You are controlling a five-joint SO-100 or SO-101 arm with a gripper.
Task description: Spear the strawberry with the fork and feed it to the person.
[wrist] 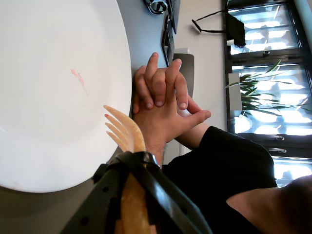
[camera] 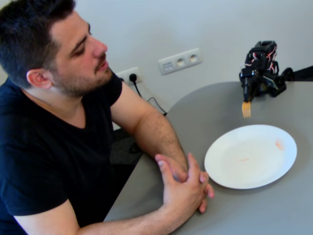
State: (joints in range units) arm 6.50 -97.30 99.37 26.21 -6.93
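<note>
Fixed view: soft, even daylight, bright, no hard shadows. Faint shadow under plate (camera: 250,155) rim, below fork (camera: 246,108). Mild softness overall, slight compression blur; arm (camera: 261,68) detail muddy.

Wrist view: picture lies on its side. Windows (wrist: 265,73) far beyond fork (wrist: 124,130) blown out, strong glare. Plate (wrist: 53,92) beside fork near overexposed, smear (wrist: 78,78) barely visible. Black mount (wrist: 141,195) closest to lens dark, out of focus. Shirt (wrist: 229,180) underexposed, no detail. Hands (wrist: 163,105) well lit, sharp.
</note>
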